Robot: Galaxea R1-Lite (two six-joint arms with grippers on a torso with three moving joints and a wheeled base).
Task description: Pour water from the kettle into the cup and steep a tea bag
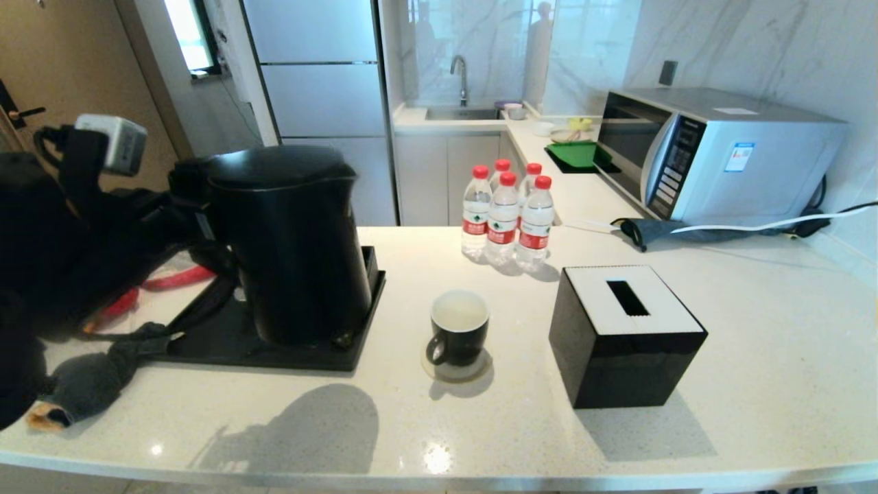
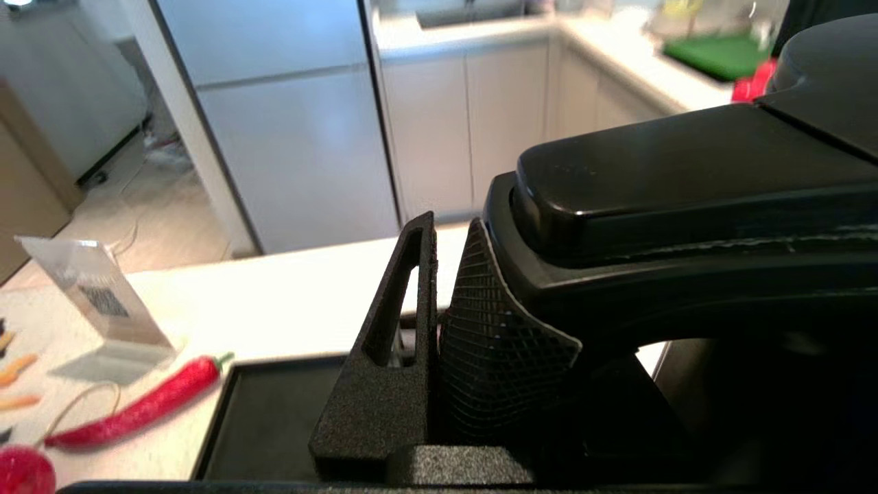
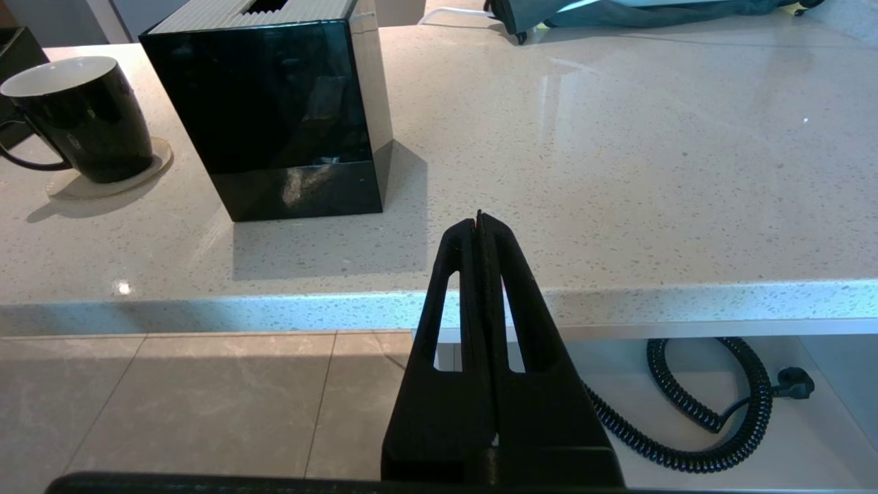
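Head view. Tall matte black electric kettle (image 1: pixel 291 240), lid on, upright over the black rectangular tray (image 1: pixel 322 357) at the left of the pale speckled stone counter (image 1: pixel 754 329); whether its base rests on the tray or hangs just clear cannot be told. The left arm comes in from the left to the kettle's handle side, which suits lifting it by the loop. Small black mug with white inside (image 1: pixel 459 328) stands on a pale round coaster (image 1: pixel 455 372) just right of the tray, handle toward the front left, its inside pale, perhaps holding some liquid; it sits near the kettle, likely so the pour is short. No tea bag visible. Glossy black cube tissue box with white slotted top (image 1: pixel 625 334) stands to the mug's right; five clear red-capped plastic bottles (image 1: pixel 507 216) cluster behind; a silver microwave (image 1: pixel 720 154) sits at the back right.

Left wrist view. Left gripper (image 2: pixel 439 322): fingers pinched on the kettle's black loop handle, one mesh-faced pad (image 2: pixel 494 343) pressed against it just below the top bar, where a grip best carries the weight. A red chilli pepper (image 2: pixel 140 408) lies on the counter beside the tray.

Right wrist view. Right gripper (image 3: pixel 480 226): fingers pressed together, nothing between them, parked above counter height near the front edge, idle while the other arm works. Mug and tissue box show beyond.
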